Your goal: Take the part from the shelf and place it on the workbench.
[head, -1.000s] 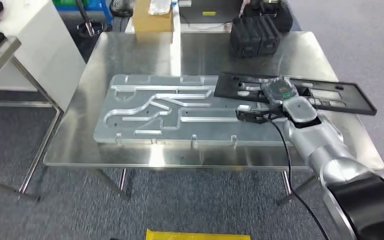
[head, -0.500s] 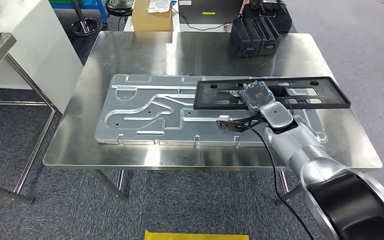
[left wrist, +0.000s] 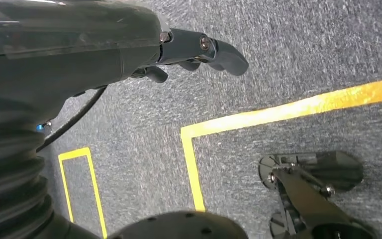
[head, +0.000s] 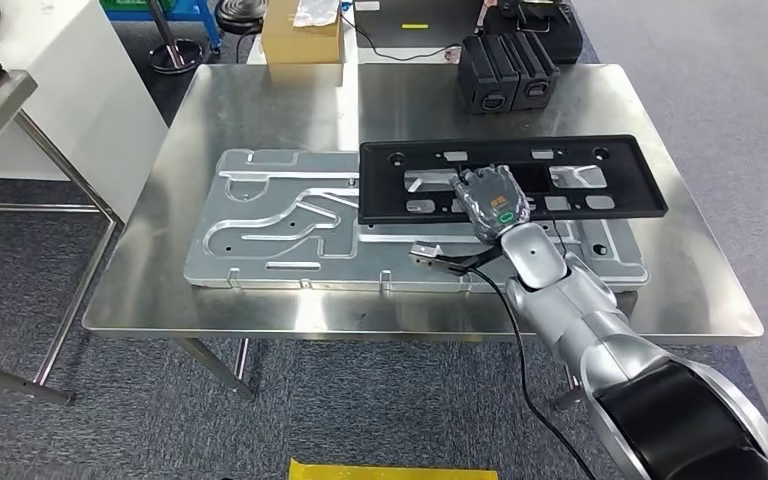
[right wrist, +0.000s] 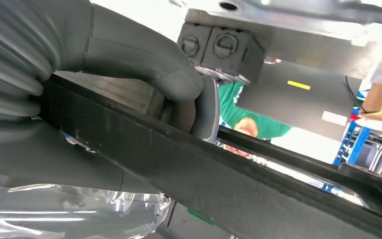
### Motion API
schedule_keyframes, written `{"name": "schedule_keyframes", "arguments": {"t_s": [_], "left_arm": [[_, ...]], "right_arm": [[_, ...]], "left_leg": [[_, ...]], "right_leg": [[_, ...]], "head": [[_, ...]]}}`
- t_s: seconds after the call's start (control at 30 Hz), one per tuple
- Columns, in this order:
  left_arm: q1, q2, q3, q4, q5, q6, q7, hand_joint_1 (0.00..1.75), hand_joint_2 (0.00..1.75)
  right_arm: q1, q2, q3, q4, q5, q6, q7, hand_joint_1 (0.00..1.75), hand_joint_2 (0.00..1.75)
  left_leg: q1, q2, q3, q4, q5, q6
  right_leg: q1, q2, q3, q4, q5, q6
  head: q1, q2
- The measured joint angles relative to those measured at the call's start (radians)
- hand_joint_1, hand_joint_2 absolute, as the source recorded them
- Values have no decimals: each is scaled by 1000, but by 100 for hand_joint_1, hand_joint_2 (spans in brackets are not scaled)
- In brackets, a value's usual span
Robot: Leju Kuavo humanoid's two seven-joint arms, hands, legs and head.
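1. over the right half of the steel table [head: 260, 95], the right hand [head: 493, 198] holds the black part [head: 620, 170], a long flat frame with cut-out slots.
2. from the right wrist view, the fingers [right wrist: 144, 55] are clamped on the near edge of the part [right wrist: 189, 164], thumb on one face and the rest tucked behind it.
3. the frame lies roughly level, lengthways across the table, above the right end of a big machined aluminium plate [head: 280, 220]; whether it touches the plate i cannot tell.
4. a cable [head: 515, 330] runs from the wrist down past the front edge of the table.
5. at the far edge of the table sit two black boxes [head: 508, 72] side by side, well apart from the part.
6. beyond the table, a cardboard box [head: 304, 38] stands on a white surface.
7. down by the grey carpet [left wrist: 298, 50] with its yellow tape lines [left wrist: 278, 112], the left hand [left wrist: 189, 47] hangs with its fingers [left wrist: 226, 55] loosely curled, holding nothing.
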Motion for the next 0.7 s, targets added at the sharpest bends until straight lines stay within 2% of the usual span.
{"name": "schedule_keyframes", "arguments": {"t_s": [0.03,0.1,0.13,0.17,0.2,0.27,0.33,0.43,0.5,0.57,0.63,0.67,0.7], "left_arm": [[0,0,0,0,0,1,-1,0,175],[1,0,0,0,0,1,-1,0,175],[1,0,0,0,-1,1,-1,0,175],[1,0,0,0,-2,0,-1,0,175],[1,1,0,0,-4,0,-1,0,175],[1,2,0,0,-9,0,-1,0,175],[-1,3,-1,0,-13,0,-1,0,175],[-3,3,-3,0,-19,-1,0,0,175],[-6,3,-5,0,-22,-2,2,0,175],[-9,3,-6,0,-26,-3,3,0,175],[-13,3,-6,0,-28,-4,4,0,175],[-14,3,-6,0,-29,-4,4,0,175],[-14,3,-6,0,-29,-5,4,0,175]], "right_arm": [[4,2,0,-1,-3,-4,-2,175,175],[15,4,-1,-1,-10,-8,-7,175,175],[23,5,-1,-1,-13,-9,-10,175,175],[32,5,-3,-1,-17,-9,-12,175,175],[40,6,-5,-1,-21,-10,-14,175,175],[50,6,-10,-1,-29,-10,-15,175,175],[53,5,-17,-1,-37,-11,-18,175,175],[59,3,-33,-1,-47,-11,-32,175,175],[61,0,-45,0,-57,-11,-47,175,175],[62,-4,-58,1,-65,-10,-59,175,175],[64,-6,-66,3,-67,-9,-66,175,175],[67,-7,-68,5,-68,-8,-68,175,175],[70,-8,-71,7,-68,-8,-69,175,175]], "left_leg": [[1,0,-19,44,-27,-4],[3,0,-76,177,-91,-9],[3,0,-101,230,-109,-11],[4,0,-112,251,-107,-12],[5,0,-104,232,-86,-13],[6,0,-46,108,-20,-12],[5,0,2,7,11,-7],[2,-2,10,-13,12,9],[4,-1,12,-20,17,23],[6,0,13,-24,20,32],[5,1,13,-24,20,34],[5,0,13,-24,20,35],[5,0,13,-24,20,35]], "right_leg": [[-2,-1,2,-3,1,-5],[-1,-1,3,-3,0,-12],[0,0,3,-2,-1,-13],[0,0,3,0,-2,-12],[0,1,3,3,-4,-11],[-2,4,3,12,-11,-6],[1,5,-1,23,-17,3],[3,6,-6,25,-17,17],[1,5,-16,48,-36,28],[-1,4,-55,134,-86,36],[-2,4,-108,245,-136,41],[-3,4,-129,286,-148,42],[-4,3,-140,306,-146,42]], "head": [[-2,0],[-4,0],[-4,0],[-4,0],[-4,0],[-4,0],[-5,0],[-6,0],[-4,0],[-1,0],[0,0],[0,0],[0,0]]}}
